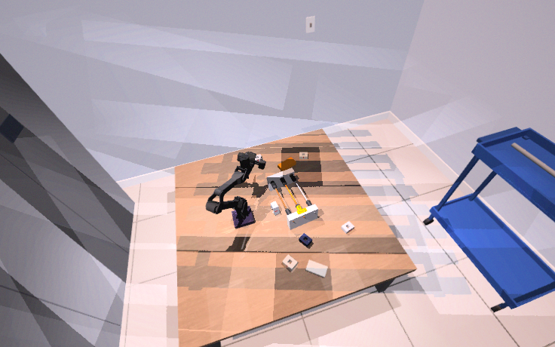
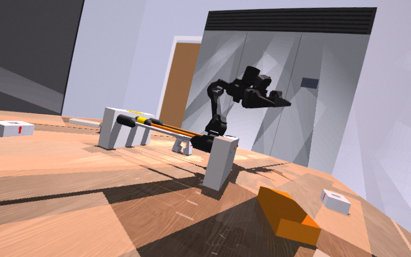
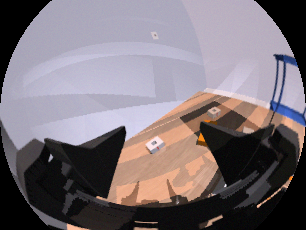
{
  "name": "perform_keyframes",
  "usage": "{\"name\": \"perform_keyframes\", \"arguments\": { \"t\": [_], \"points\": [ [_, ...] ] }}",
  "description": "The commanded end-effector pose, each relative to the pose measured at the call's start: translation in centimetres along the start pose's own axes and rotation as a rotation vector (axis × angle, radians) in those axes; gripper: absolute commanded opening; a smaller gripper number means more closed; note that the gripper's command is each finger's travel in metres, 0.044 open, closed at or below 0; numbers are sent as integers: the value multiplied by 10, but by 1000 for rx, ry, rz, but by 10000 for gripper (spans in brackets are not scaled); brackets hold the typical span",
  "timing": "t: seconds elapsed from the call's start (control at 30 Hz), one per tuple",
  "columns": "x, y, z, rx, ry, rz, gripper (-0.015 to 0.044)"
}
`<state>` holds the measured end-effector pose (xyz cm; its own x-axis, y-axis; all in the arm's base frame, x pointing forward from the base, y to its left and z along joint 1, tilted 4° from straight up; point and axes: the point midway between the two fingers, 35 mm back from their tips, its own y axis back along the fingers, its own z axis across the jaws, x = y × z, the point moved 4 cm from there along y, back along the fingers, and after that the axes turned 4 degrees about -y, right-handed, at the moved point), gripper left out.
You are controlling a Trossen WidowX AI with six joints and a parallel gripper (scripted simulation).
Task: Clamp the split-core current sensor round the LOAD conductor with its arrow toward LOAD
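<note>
The open white split-core sensor (image 1: pixel 274 207) (image 2: pixel 188 148) stands on the table beside the rack, its jaws apart and a red mark on it. The rack has a white end block (image 1: pixel 302 218) (image 2: pixel 106 133) and another end block (image 2: pixel 218 160). Two orange conductors and a pale conductor (image 1: pixel 302 191) (image 2: pixel 163 132) run between them. A yellow tag (image 1: pixel 301 210) sits at the middle conductor's end; its lettering is not legible. My gripper (image 1: pixel 262 160) (image 2: pixel 285 100) (image 3: pixel 164 127) is open and empty, raised above the table, away from the sensor and beyond the rack's back end. The sensor's arrow direction cannot be told.
An orange block (image 1: pixel 287 163) (image 2: pixel 274 209) (image 3: pixel 201 139) lies behind the rack. A closed white sensor (image 3: pixel 155 145) (image 2: pixel 336 203) lies near it, another (image 1: pixel 303 155) farther right. A dark block (image 1: pixel 307 238), more white sensors and a white slab (image 1: pixel 317 268) lie in front.
</note>
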<state>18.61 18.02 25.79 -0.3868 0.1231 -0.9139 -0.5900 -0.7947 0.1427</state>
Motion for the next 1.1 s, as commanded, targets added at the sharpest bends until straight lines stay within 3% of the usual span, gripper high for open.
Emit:
{"name": "perform_keyframes", "arguments": {
  "t": [0.0,0.33,0.67,0.83,1.07],
  "points": [
    [-37,12,-45,228,73,-138,440],
    [-110,92,-142,826,245,-378,440],
    [-114,99,-148,873,253,-385,440],
    [-113,109,-188,998,131,-218,440],
    [-92,162,-268,1238,-229,158,440]
  ]
}}
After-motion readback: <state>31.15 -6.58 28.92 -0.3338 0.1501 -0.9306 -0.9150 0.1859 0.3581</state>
